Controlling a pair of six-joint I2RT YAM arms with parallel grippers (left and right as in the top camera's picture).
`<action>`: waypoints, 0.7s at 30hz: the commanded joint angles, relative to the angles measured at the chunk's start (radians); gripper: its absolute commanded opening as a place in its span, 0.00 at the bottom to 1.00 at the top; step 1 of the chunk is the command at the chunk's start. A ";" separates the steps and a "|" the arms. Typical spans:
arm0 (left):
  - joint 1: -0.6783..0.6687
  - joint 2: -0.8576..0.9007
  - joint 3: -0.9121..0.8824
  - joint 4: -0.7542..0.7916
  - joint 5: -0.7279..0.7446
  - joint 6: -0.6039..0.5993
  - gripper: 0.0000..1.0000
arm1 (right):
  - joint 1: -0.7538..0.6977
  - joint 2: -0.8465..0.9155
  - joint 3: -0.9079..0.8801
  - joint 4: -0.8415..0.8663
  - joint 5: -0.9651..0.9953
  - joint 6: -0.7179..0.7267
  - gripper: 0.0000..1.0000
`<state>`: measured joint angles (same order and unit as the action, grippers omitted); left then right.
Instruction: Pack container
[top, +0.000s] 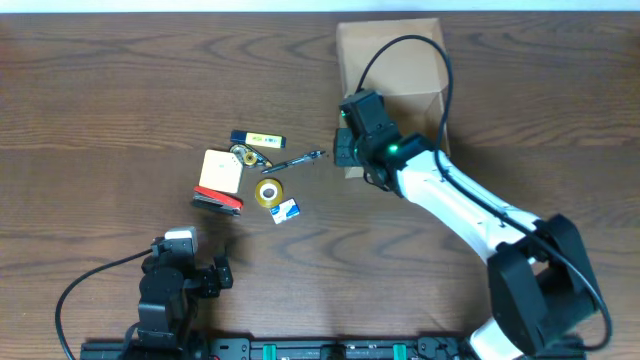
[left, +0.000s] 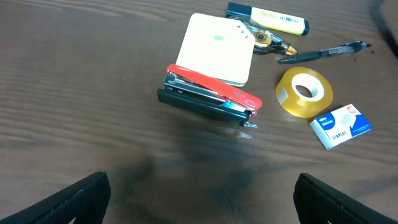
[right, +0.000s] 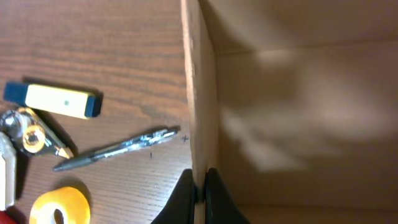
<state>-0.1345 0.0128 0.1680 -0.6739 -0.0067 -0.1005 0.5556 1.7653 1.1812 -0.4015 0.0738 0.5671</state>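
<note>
The container (top: 390, 60), a tan cardboard box, stands open at the back of the table. My right gripper (top: 347, 150) is at its left front corner, shut on the thin left wall (right: 198, 93), which sits pinched between the two black fingers (right: 184, 198); the gripper (right: 199, 186) shows at the bottom of the right wrist view, with the bare box inside to the right of the wall. My left gripper (top: 215, 275) rests near the front left edge, open (left: 200, 186), with only table between its fingers.
Left of the box lie a pen (top: 295, 160), a yellow highlighter (top: 258, 139), a white pad (top: 221, 170), a red and black stapler (top: 217, 202), a yellow tape roll (top: 268, 192) and a blue staples box (top: 287, 210).
</note>
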 joint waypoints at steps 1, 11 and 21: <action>0.003 -0.006 -0.010 -0.005 0.000 -0.004 0.95 | 0.021 0.026 0.003 0.006 -0.065 0.052 0.02; 0.003 -0.006 -0.010 -0.009 -0.012 -0.003 0.95 | 0.057 0.031 0.032 0.011 -0.063 0.086 0.02; 0.003 -0.006 -0.010 -0.010 -0.011 -0.003 0.95 | 0.061 0.071 0.051 0.021 -0.067 0.181 0.02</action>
<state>-0.1345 0.0128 0.1680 -0.6750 -0.0071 -0.1005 0.6064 1.7950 1.2057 -0.3836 0.0521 0.6724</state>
